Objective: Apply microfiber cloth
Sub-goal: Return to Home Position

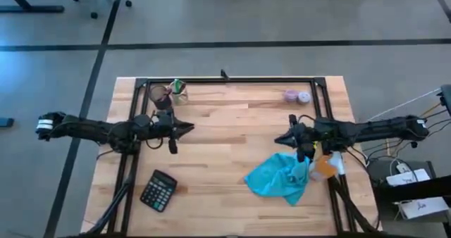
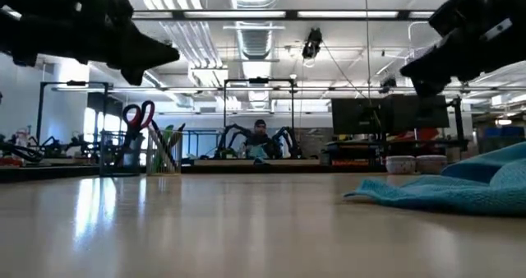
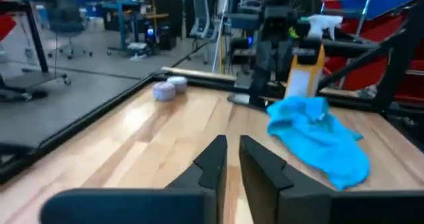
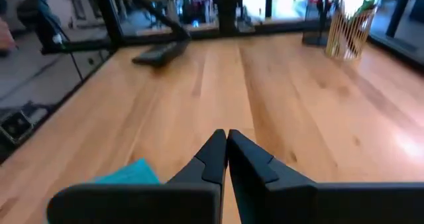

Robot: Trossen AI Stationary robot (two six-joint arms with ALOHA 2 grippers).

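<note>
- The microfiber cloth (image 1: 280, 179) is lying crumpled on the surface (image 1: 225, 160), not held by anything. It's toward the right arm's side.
- The orange bottle (image 1: 324, 166) stands just beside the cloth, tucked under the right arm.
- My right hand (image 1: 277, 139) hangs above the wood near the cloth's far edge. It isn't touching anything, and its fingers are pressed together and empty.
- My left hand (image 1: 192, 129) is well apart from the cloth across bare wood. Its fingers are drawn in to a thin slit, with nothing in them.
- Progress guess: the cloth is set down and both arms look parked, so the placing part reads as done. I can't tell if anything's under the cloth, so I can't confirm any actual wiping.
- Room to move: there's plenty of open wood between the cloth and the calculator (image 1: 158, 190). On the other sides the cloth sits close to the surface's near edge, and the bottle and black frame rail crowd it.
</note>
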